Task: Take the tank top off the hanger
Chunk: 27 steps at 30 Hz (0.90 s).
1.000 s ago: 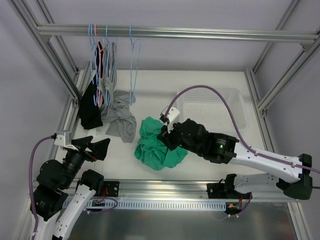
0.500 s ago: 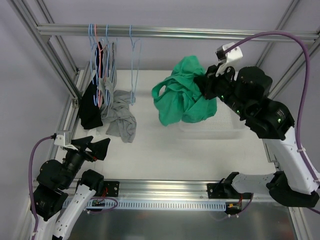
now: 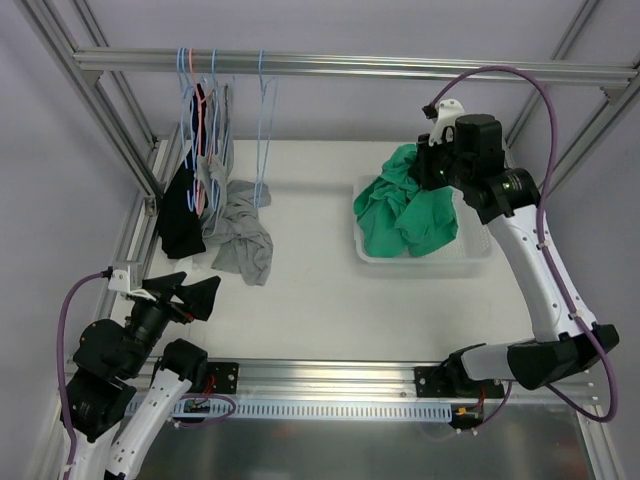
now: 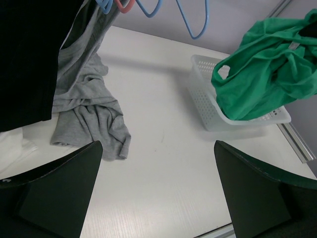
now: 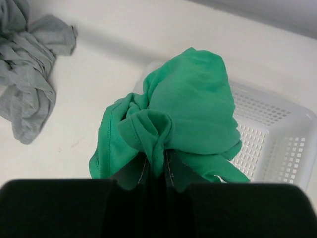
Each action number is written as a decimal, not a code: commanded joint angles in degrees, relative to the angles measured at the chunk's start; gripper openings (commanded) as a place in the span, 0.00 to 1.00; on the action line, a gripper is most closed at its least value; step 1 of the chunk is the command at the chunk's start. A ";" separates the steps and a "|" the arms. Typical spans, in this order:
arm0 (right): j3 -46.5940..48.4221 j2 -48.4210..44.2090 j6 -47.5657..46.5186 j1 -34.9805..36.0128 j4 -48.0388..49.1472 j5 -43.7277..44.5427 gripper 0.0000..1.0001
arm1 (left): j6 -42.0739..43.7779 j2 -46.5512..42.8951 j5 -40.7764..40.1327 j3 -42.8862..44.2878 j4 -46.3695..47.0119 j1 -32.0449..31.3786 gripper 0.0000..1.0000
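Observation:
The teal-green tank top (image 3: 405,215) hangs bunched from my right gripper (image 3: 428,170), which is shut on a fold of it. Its lower part hangs above the white basket (image 3: 470,257). In the right wrist view the fabric (image 5: 193,114) is pinched between the jaws of that gripper (image 5: 157,163), over the basket (image 5: 277,134). The light-blue hanger (image 3: 265,130) hangs bare on the rail at the back left, apart from the tank top. My left gripper (image 3: 190,290) stands open and holds nothing at the near left; its view shows the tank top (image 4: 262,79) and the hanger (image 4: 195,20).
A grey garment (image 3: 240,240) lies crumpled on the table below the rail. A black garment (image 3: 180,215) hangs beside it, with a pink-orange hanger (image 3: 200,110) and more blue ones. Aluminium frame posts stand at the table's corners.
My right arm lifted the tank top from the table's front middle, swung it up and right, and brought it over the basket. The left arm stayed still.

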 commanded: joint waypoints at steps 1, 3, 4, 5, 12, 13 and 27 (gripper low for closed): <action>-1.68 0.85 -4.02 -3.40 8.61 -7.66 0.00 | -0.22 -1.06 -1.07 -0.27 1.50 0.21 0.99; -2.83 2.96 -3.85 -4.29 9.31 -8.73 0.00 | -0.22 -0.97 -0.98 -0.27 1.50 0.21 0.99; -3.27 3.58 -3.76 -4.73 9.40 -10.30 0.00 | -0.13 -0.97 -0.90 -0.27 1.59 0.13 0.99; -4.75 4.19 -3.67 -4.82 10.19 -11.27 0.00 | -0.13 -0.97 -0.81 -0.27 1.50 0.13 0.99; -13.63 9.28 1.50 -5.87 14.59 -2.60 0.00 | -0.13 -0.97 -0.72 -0.27 1.50 0.13 0.98; -13.99 9.99 2.56 -6.31 14.59 1.25 0.00 | -0.13 -0.97 -0.72 -0.27 1.50 0.13 0.99; -16.98 18.00 5.73 -4.65 14.50 2.17 0.36 | -0.22 -0.97 -0.46 -0.35 1.50 0.13 0.99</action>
